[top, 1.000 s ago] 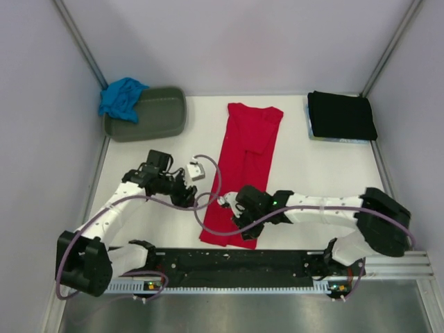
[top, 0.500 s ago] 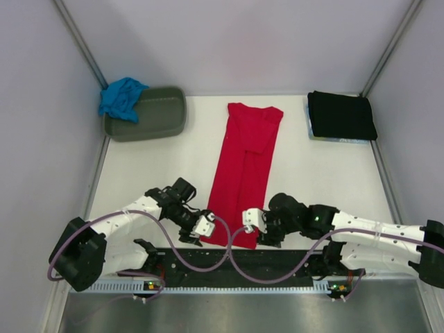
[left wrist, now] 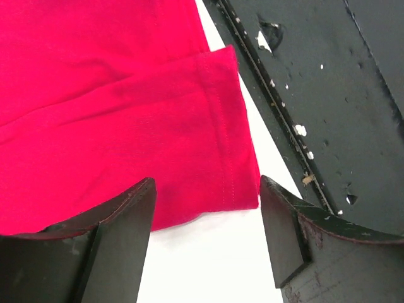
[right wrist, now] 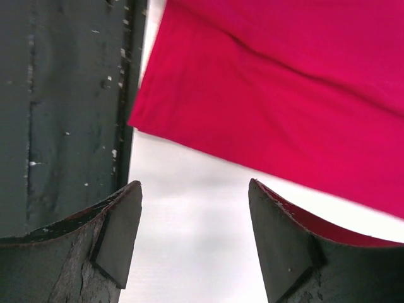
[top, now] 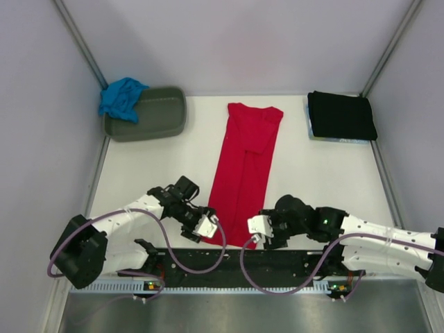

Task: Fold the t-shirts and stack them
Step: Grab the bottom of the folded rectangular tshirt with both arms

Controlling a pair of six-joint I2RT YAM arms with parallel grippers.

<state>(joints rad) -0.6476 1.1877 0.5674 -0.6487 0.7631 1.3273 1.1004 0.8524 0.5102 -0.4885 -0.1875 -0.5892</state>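
Status, my read: about one of three done.

- Black t-shirt (top: 341, 116) sits folded square at 1 o'clock on the table (top: 312, 180); looks like the stack base; a thin pale-blue edge shows under its near side, can't tell what it is.
- Red t-shirt (top: 244, 173) lies dead centre, folded lengthwise into a long strip running 12 to 6; near hem just short of the black base rail (top: 236, 263); crosswise folds not yet done, then it goes to 1 o'clock.
- Turquoise t-shirt (top: 121, 97) is a crumpled heap at 10 o'clock, draped over the far-left rim of the grey-green tub (top: 156, 114); all folding left.

Fingers:
- Left gripper (left wrist: 207, 189) is spread wide, gripping nothing, poised over the strip's near-left corner.
- Right gripper (right wrist: 194, 186) is likewise spread and empty, over bare table just beside the near-right corner.
- Neither touches cloth that I can see.

Count: three shirts you can be sure of (one red, one black, one turquoise); one tub; two grippers.

Your next move is likely pinching both hem corners; make sure you catch every layer, or the strip will open as you lift.
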